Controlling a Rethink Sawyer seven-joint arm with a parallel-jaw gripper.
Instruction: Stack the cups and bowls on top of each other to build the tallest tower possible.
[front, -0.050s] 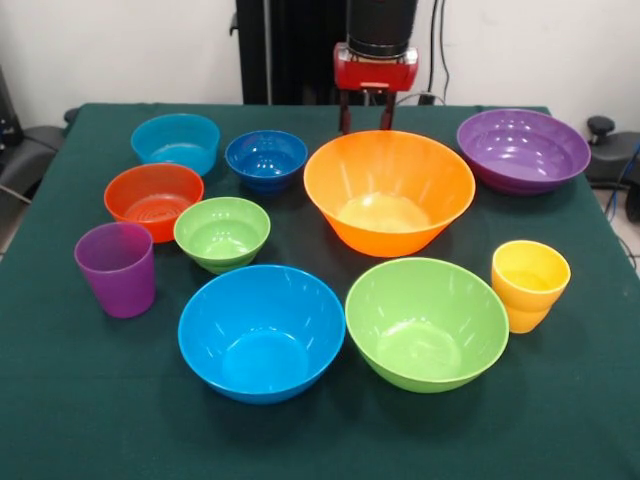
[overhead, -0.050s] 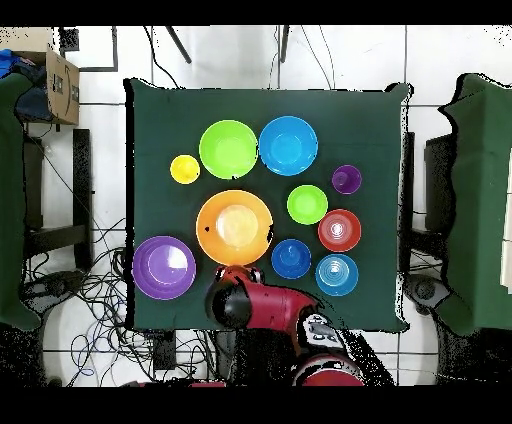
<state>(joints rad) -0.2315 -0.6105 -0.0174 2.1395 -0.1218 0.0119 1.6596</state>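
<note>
All bowls and cups sit apart, nothing stacked; gripper (front, -0.050s: 365, 122) top centre behind orange bowl (front, -0.050s: 389, 192), jaws fully open, empty.

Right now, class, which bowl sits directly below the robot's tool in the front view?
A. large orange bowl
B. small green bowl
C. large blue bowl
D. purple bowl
A: the tool hangs just behind the orange bowl's far rim.
</note>
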